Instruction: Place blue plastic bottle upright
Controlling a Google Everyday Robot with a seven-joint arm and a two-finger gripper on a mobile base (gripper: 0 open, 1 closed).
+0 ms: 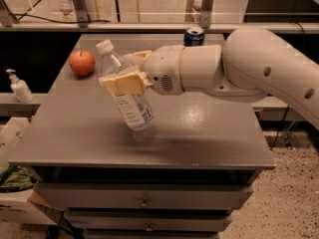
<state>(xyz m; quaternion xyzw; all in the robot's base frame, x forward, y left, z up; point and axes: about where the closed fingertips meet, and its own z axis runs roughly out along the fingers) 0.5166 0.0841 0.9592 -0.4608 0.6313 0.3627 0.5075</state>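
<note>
Looking down on a matte grey cabinet top (214,133). Passing a white pump dispenser (20,86) on a ledge far left, then a round red apple (81,62). Finding the blue plastic bottle (134,111) mid-table, clear, pale-labelled, leaning cap up-left. Seeing the gripper (127,71), flat tan fingers (122,83) pinching its middle. Spotting a dark soda can (194,35) behind.

One gripper (127,69) was in view, held above the middle of the one grey table (209,128), its two fingers clamped on the single blue plastic bottle (133,108). There was one red apple (81,62), one dark soda can (194,35) and one white pump dispenser (19,86). One robot arm (269,68) showed. Two drawer knobs (144,202) sat on the table's front.
</note>
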